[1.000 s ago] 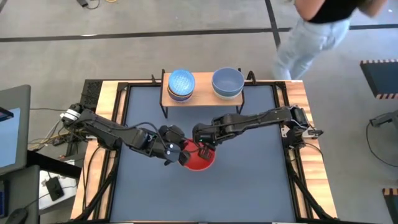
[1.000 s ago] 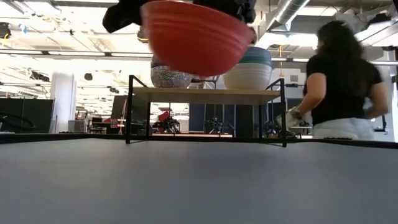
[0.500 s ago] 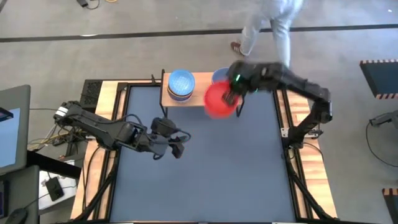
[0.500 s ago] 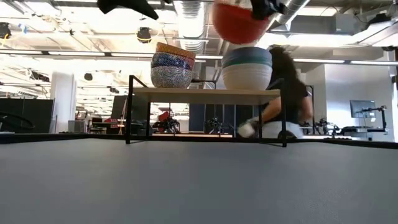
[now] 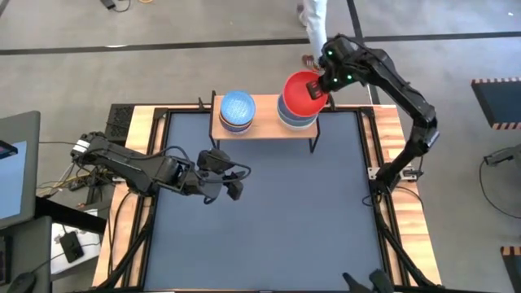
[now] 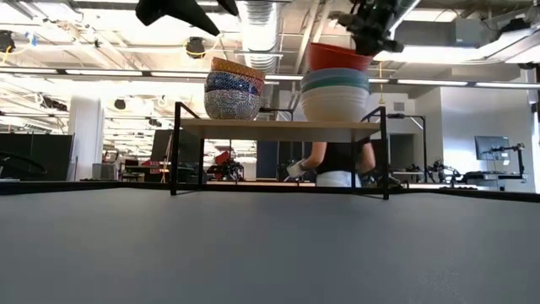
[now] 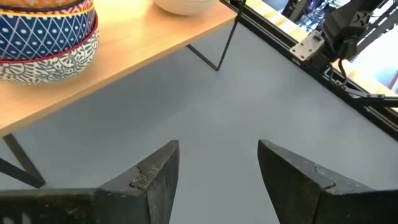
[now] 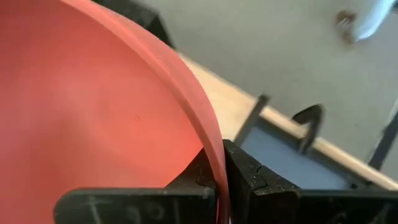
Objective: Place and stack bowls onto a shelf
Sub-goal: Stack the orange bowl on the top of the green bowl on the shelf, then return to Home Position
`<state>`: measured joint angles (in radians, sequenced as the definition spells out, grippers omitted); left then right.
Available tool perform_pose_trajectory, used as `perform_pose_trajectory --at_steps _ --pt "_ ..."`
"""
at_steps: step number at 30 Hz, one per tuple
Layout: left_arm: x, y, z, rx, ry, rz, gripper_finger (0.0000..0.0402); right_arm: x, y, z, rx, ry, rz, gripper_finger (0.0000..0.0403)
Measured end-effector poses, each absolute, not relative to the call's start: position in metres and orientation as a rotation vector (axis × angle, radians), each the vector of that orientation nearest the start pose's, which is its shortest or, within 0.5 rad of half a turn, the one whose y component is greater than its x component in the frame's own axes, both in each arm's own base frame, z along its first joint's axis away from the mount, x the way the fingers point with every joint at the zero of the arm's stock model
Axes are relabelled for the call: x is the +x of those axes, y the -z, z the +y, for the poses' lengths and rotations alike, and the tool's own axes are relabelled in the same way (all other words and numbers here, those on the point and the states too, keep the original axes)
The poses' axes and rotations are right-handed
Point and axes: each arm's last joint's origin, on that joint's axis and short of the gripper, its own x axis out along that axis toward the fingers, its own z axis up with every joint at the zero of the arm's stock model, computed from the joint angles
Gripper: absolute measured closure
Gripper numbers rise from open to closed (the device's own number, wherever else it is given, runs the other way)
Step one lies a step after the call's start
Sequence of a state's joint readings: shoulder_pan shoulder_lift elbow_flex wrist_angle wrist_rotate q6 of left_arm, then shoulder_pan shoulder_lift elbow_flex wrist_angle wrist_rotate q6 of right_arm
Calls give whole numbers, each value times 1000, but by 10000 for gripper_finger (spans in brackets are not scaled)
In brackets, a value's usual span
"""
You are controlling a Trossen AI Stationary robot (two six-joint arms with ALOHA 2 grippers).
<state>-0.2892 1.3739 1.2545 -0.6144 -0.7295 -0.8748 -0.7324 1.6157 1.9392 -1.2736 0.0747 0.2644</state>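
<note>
Right gripper [image 5: 320, 88] pinches the red bowl's [image 5: 303, 93] rim between narrow fingers, atop the shelf's [image 5: 264, 126] right-end stack; left gripper [image 5: 234, 181] hovers half open.

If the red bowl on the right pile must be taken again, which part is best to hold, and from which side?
Probably the thin rim, from above on the side away from the other pile. The red bowl sits nested in the right pile, so its wall is mostly hidden. The right claw pinches that rim already, one finger inside and one outside.

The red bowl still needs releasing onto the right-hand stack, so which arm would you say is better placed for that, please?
The right: its gripper already pinches the red bowl over that stack. The left gripper is open above the table.
</note>
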Motion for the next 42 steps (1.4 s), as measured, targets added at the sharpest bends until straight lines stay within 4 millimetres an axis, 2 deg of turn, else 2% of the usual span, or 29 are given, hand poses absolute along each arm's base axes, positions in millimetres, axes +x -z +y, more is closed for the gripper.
perform_pose_trajectory --at_steps 7,11,18,23,27,31,37,42 --pt "279 -333 -63 -473 -659 410 200 232 -407 -213 589 763 912 366" --pt "279 -333 -62 -472 -660 409 200 237 -400 -217 592 707 932 349" --pt "277 -331 -61 -474 -667 435 200 239 -397 -222 600 697 929 278" --pt "276 -329 -61 -480 -680 449 200 237 -408 -215 590 708 861 219" --pt "277 -328 -56 -478 -676 466 200 228 -426 -202 548 725 792 187" --pt "277 -328 -52 -482 -689 471 200 214 -444 -184 533 722 724 177" --pt "269 -337 -57 -390 -770 356 205 191 -482 -141 427 644 545 176" --pt "256 -355 -54 -343 -758 295 225 173 -506 -94 324 496 386 175"
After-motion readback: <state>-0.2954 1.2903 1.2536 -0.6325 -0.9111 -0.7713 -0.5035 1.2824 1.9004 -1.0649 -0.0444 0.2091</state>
